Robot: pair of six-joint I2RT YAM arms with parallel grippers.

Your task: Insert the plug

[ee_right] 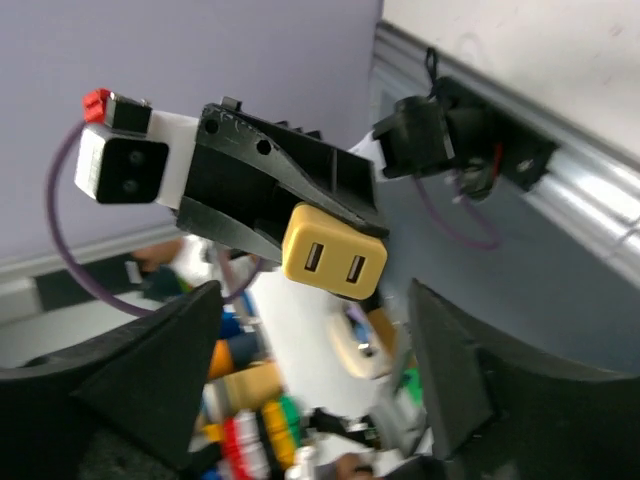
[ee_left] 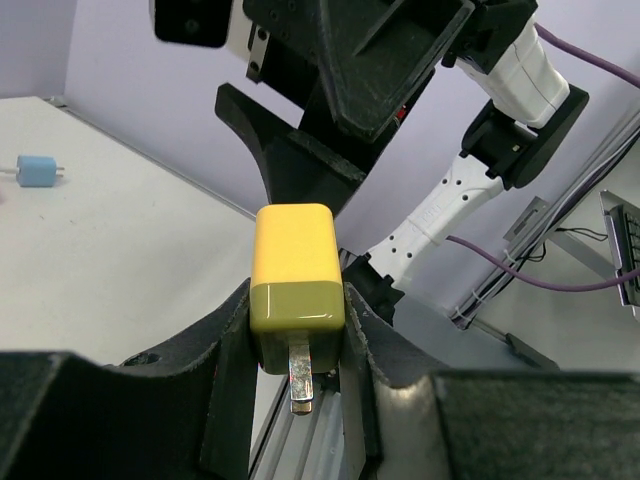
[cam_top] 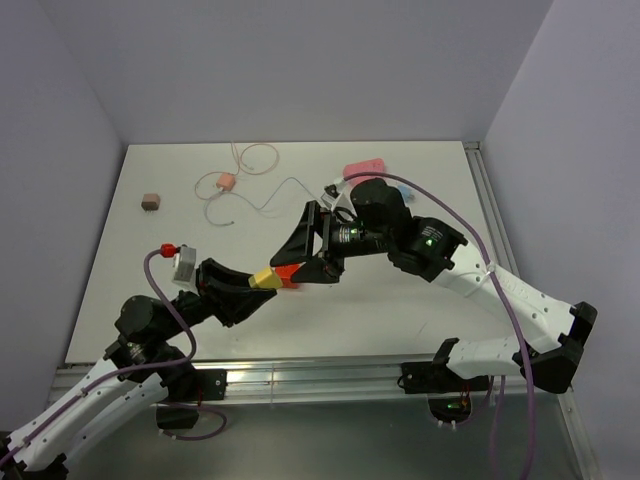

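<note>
A yellow charger block (ee_left: pixel 296 268) with a metal prong and two USB slots (ee_right: pixel 334 252) is clamped between the jaws of my left gripper (ee_left: pixel 297 305), held above the table (cam_top: pixel 262 279). My right gripper (ee_right: pixel 315 300) faces the block's slotted end with its fingers (ee_right: pixel 160 350) spread wide on either side, not touching it; in the top view it hangs just right of the block (cam_top: pixel 303 255). The plug (ee_left: pixel 38 171), small and light blue with two short pins, lies on the white table at the far left of the left wrist view.
An orange-red block (cam_top: pixel 288 277) shows just behind the yellow one. A pink socket strip (cam_top: pixel 364 167) lies at the table's back, partly behind the right arm. A small pink piece with thin cable (cam_top: pixel 227 182) and a brown cube (cam_top: pixel 151 201) sit at the back left.
</note>
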